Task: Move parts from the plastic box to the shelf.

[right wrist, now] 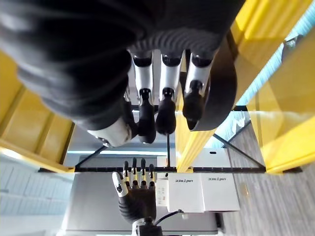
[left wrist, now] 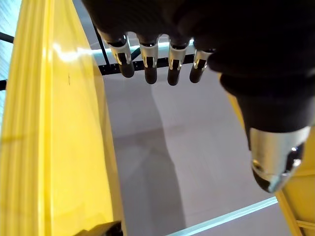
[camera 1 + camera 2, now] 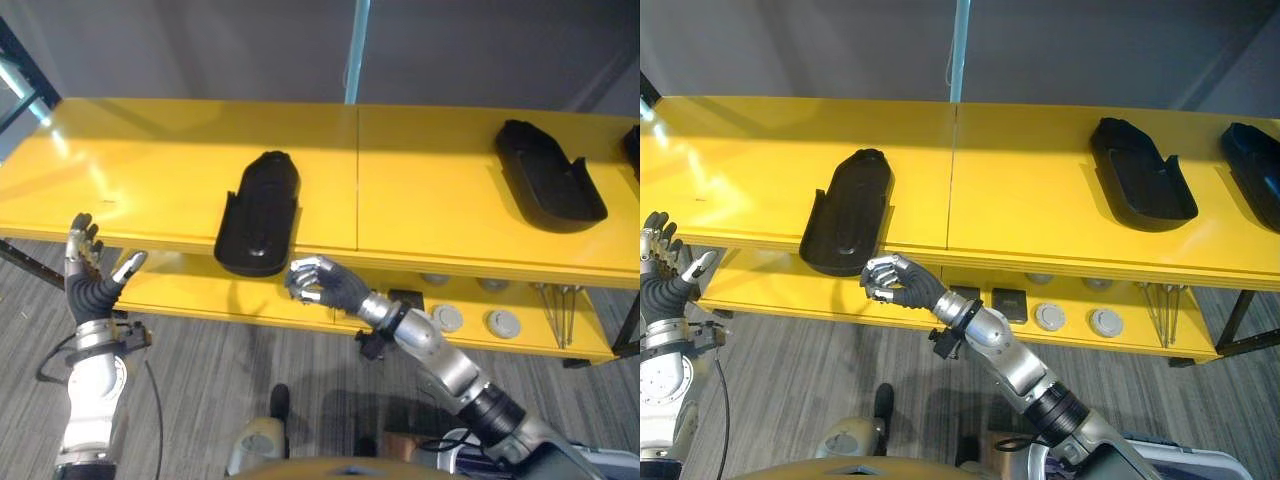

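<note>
Part [image 3: 259, 214] lengthwise front-to-back on shelf [image 3: 150, 170], overhanging edge; right hand [image 3: 322, 283] curled empty, left hand [image 3: 88, 268] spread.

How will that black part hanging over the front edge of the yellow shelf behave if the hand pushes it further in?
The black part looks like rigid moulded plastic, so it should slide as one piece, not flex. The glossy yellow shelf probably offers little grip. Its overhanging end, next to the right hand, might tip down if pressed from above.

A third black part [image 3: 1258, 175] on the shelf [image 3: 1020, 200] is cut by the picture's edge. The near part's [image 3: 845, 225] front end overhangs the shelf edge, hiding the lower shelf beneath.
</note>
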Motion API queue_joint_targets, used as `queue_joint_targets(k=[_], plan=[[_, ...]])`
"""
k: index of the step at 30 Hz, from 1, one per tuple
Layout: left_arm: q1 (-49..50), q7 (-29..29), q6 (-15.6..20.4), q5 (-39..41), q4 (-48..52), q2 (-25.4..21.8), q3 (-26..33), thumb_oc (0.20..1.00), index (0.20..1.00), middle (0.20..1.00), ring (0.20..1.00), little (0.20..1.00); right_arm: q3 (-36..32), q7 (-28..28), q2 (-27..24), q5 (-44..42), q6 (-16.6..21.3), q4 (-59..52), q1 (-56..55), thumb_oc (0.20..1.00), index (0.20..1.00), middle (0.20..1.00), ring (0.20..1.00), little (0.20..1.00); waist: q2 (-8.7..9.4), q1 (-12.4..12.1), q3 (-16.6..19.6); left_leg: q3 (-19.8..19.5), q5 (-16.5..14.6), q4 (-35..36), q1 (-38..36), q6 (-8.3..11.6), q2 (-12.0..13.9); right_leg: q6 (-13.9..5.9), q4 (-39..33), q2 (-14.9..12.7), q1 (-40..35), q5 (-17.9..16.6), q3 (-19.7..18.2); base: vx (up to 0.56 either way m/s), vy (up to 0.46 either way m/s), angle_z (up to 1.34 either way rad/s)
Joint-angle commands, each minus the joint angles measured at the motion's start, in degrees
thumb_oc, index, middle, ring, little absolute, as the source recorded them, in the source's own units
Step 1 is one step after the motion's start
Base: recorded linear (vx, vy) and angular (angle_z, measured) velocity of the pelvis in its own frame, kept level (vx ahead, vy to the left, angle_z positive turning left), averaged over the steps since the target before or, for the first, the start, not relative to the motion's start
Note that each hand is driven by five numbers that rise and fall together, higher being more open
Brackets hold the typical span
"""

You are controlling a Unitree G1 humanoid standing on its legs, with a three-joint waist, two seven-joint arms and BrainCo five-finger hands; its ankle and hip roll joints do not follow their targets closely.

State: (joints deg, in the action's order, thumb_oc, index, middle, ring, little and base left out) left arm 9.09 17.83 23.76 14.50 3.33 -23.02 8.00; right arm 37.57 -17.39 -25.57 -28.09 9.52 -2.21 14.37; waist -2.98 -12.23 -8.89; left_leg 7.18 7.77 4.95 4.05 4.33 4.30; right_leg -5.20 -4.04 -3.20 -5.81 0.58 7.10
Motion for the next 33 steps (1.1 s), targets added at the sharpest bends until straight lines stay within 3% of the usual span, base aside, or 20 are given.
queue_joint_targets(k=[1,12,23,33], plan=[[-5.28,-3.18,3.09,3.48,0.1,-3.53,-2.29,1.0,1.0,1.0,1.0,1.0,3.81,-4.49,3.57,-6.4,0.13,-0.05,4.46,0.2,0.2,0.2,0.2,0.2,1.38,-0.79,-0.55,-0.27,-6.55,-4.89,-2.24,6.68,5.99,-3.99,9.93,-1.7,3.51,9.69,-1.82,-0.03,0.016,0.11],[-5.78,-6.93,2.43,3.97,1.79,-4.88,-8.87,1.0,1.0,1.0,1.0,1.0,9.5,-4.82,6.92,-5.71,-0.63,5.28,9.8,0.2,0.2,0.2,0.2,0.2,0.19,-3.11,-2.07,-2.54,-5.14,-4.03,0.8,7.0,5.39,-4.65,9.69,-2.57,5.5,8.9,0.25,-0.01,0.021,0.17],[-4.75,-5.93,2.79,6.71,0.5,-3.7,-9.89,1.0,1.0,1.0,1.0,1.0,7.6,-0.24,9.56,-4.47,0.6,8.82,15.01,0.2,0.2,0.2,0.2,0.2,-0.25,-5.58,-1.56,-3.37,-4.88,-3.74,3.32,6.69,4.43,-5.23,7.85,-3.53,6.5,7.79,1.04,0.05,0.029,0.11],[-4.73,-3.49,3.52,7.44,0.79,-3.28,-9.2,1.0,1.0,1.0,1.0,1.0,2.26,6.75,8.79,-1.4,3.4,10.13,19.67,0.2,0.2,0.2,0.2,0.2,-0.45,-6.51,-1.19,-2.79,-4.76,-3.13,5.26,6.26,3.88,-5.73,5.45,-3.94,7.99,6.53,0.27,0.05,0.029,0.01]])
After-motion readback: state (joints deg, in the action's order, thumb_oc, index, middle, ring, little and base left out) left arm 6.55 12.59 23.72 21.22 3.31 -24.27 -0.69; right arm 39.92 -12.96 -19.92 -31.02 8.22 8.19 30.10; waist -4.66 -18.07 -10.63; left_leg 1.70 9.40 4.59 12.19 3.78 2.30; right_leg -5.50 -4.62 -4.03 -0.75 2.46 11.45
